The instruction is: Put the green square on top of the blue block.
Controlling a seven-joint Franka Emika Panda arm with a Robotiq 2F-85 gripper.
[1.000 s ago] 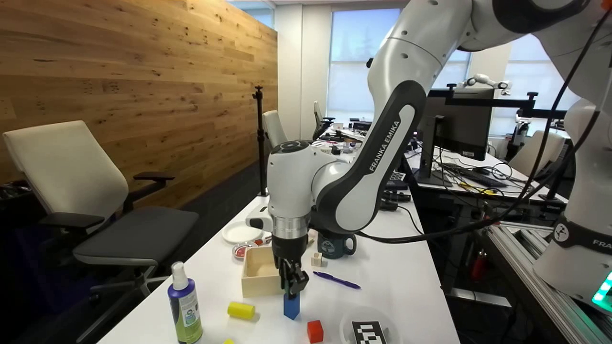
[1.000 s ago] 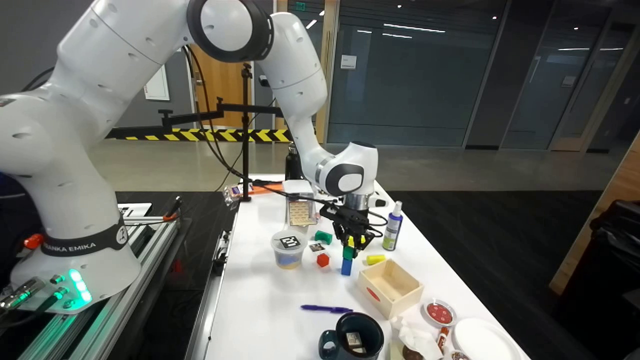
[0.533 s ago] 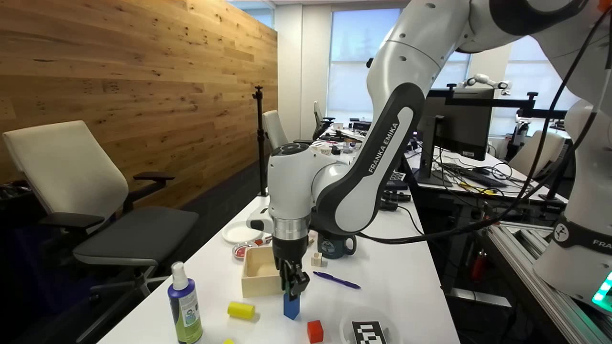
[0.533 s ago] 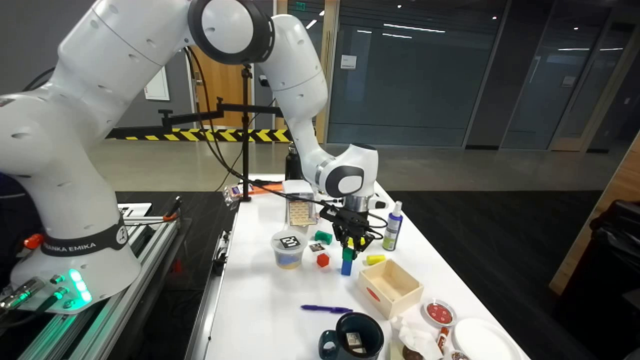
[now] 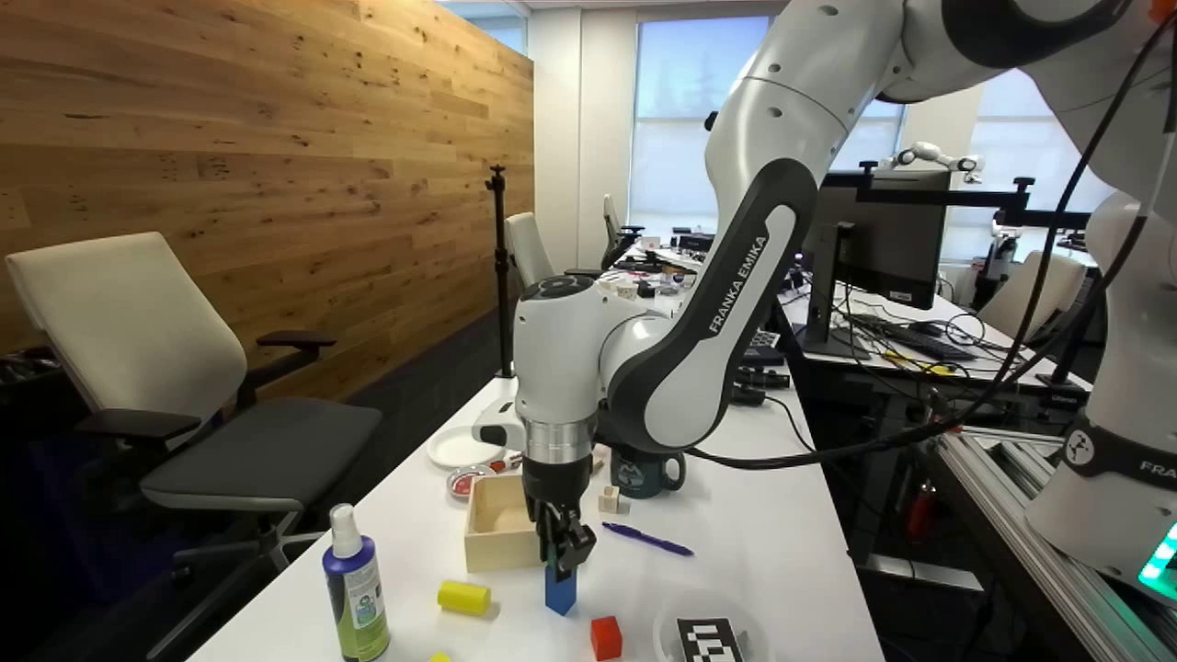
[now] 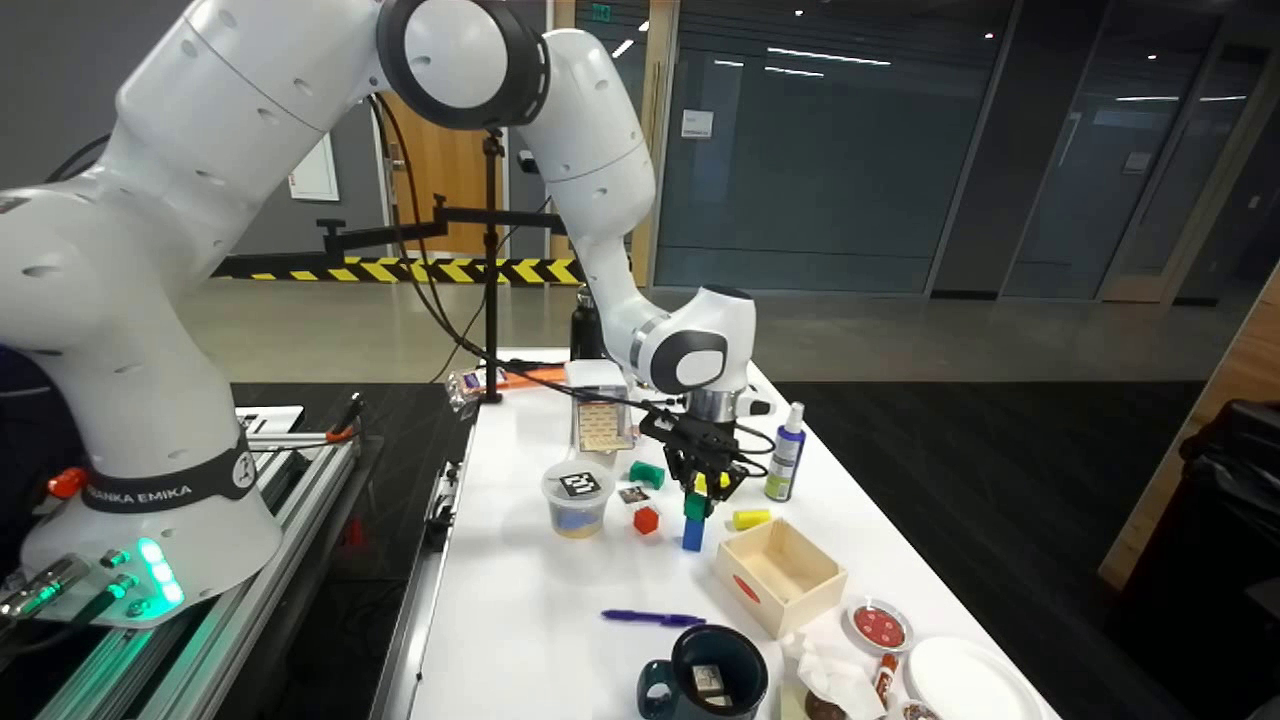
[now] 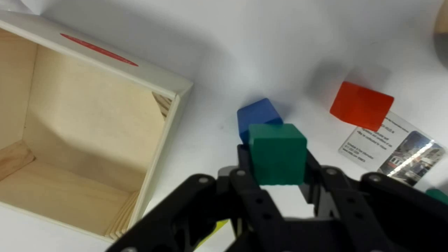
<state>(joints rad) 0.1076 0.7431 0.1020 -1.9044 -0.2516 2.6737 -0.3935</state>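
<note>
The black two-fingered gripper (image 7: 276, 166) has its fingers drawn in snugly on opposite sides of a small green squarish block (image 7: 279, 155), holding it at their tips. The block's faces are flat and smooth. Below, on the white table (image 7: 210, 150), stands a bright-blue flat-sided block (image 7: 257, 113), partly hidden by the green one in the wrist view; in both exterior views the gripper is directly above it. Whether the two blocks touch I cannot tell. To one side is a red flat-faced block (image 7: 362, 105), near a printed card (image 7: 407, 154) bearing text and a photograph; to the other, a pale wooden box (image 7: 161, 150), grain showing at its corners.

Farther from the gripper, in an exterior view, a purple-and-green spray bottle (image 5: 357, 588) stands upright, and nearer the gripper a yellow cylinder (image 5: 464, 598) lies on its side. Past these come a dark mug (image 5: 644, 473) and a wall of knotty wooden planks (image 5: 276, 165).
</note>
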